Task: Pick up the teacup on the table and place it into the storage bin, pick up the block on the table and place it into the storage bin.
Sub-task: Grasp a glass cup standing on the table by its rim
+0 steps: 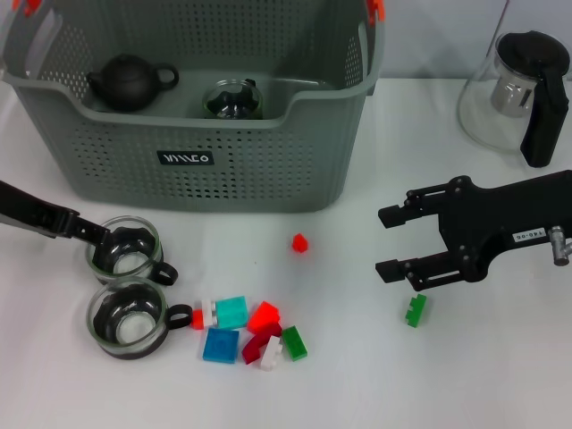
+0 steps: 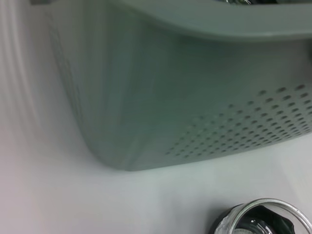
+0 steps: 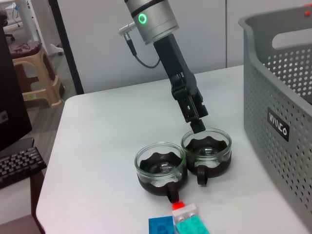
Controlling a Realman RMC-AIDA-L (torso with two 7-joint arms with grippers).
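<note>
It looks like an office or lab room: a white table [image 3: 97, 146], a keyboard [image 3: 17, 166] on a desk, a plastic stool [image 3: 36, 73], plain walls.

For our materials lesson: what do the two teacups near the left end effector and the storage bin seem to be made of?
Teacups: apparently clear glass, since the walls are see-through and glinting; the dark scalloped base and handle look like matte plastic, though that is uncertain. Storage bin: probably moulded plastic, matte grey-green, with perforated walls.

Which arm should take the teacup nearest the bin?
Left. The left gripper is already at the rim of that teacup, in front of the storage bin. The right gripper is open, across the table above a green block.
</note>
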